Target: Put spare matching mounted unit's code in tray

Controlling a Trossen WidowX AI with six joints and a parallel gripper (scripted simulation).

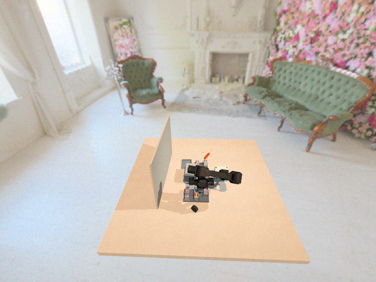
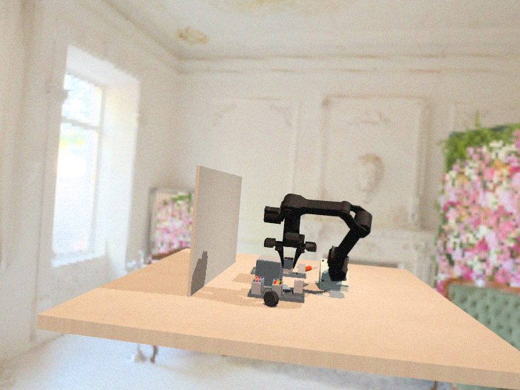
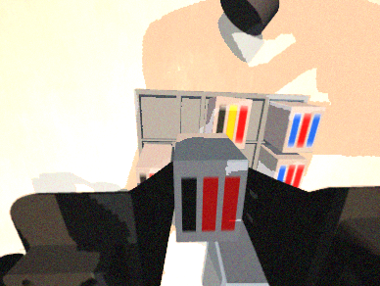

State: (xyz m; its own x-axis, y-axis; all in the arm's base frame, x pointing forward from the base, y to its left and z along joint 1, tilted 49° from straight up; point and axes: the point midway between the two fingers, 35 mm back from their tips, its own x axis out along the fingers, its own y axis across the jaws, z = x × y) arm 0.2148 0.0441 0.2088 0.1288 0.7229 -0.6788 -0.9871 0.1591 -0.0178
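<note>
Closest in the wrist view, the gripper (image 3: 210, 215) has its dark fingers clamped on a grey spare block (image 3: 210, 193), held in the air above the counter (image 2: 377, 318). No writing can be read anywhere; the block's facing side carries three vertical stripes instead: black, red, red.

Just beyond the held block lies the grey spare rack (image 3: 159, 115), divided into compartments. Four more spares sit in it. One at the rack's far row (image 3: 231, 119) shows black, yellow and red stripes. Of the two at the rack's right end (image 3: 296, 126) (image 3: 286, 168), the far one shows blue, red, blue and the near one blue, red, red. One at the near left (image 3: 152, 164) is mostly hidden behind the held block, and its stripes cannot be made out.

Past the rack, a single dark round puck (image 3: 250, 12) rests on the counter.

In the exterior view the arm (image 2: 319, 208) arches over the rack, with the held block hanging above it. One grey upright panel (image 2: 214, 228) stands left of the rack, and one orange-handled tool (image 1: 206, 155) lies beyond it.
</note>
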